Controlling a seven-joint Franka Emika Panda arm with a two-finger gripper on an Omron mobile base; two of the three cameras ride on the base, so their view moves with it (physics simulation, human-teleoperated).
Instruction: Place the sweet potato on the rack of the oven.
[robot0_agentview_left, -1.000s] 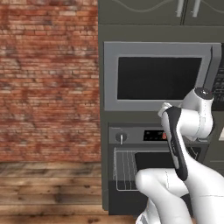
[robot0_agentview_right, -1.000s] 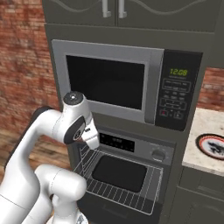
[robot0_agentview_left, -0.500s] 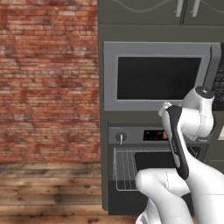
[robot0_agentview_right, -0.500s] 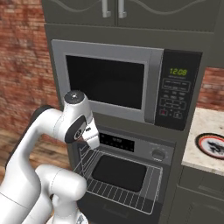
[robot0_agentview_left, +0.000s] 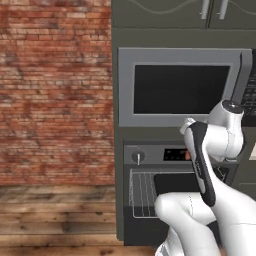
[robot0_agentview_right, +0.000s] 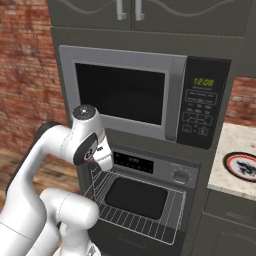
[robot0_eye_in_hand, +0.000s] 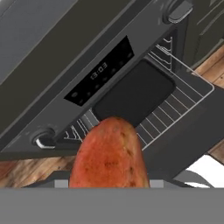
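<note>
The gripper was clamped on the potato, which rose between the jaws in the hand view; the fingertips themselves showed on either side of its base. The potato hung in the air in front of the oven, above the front of the pulled-out rack and not yet touching it. The oven door hung open below the rack.

To finish the step well, the arm would probably need to carry the potato forward and down over the wires, keeping clear of the control panel with its display and knobs. Release looked safest with the potato low over the rack and lying across the wires, so that it would not roll toward the front edge. A dark tray lay on the middle of the rack; whether the potato should land on the tray or on the bare wires beside it could not be judged from these views.

The potato appeared as an oblong orange-brown lump, redder at its flanks, with a rounded upper end and a mottled, slightly rough skin. Its lower end was cut off at the bottom of the hand view. It seemed firm and likely to roll on a rounded side.

In the base views the arm stood before the oven, below the microwave, with the rack drawn out.
</note>
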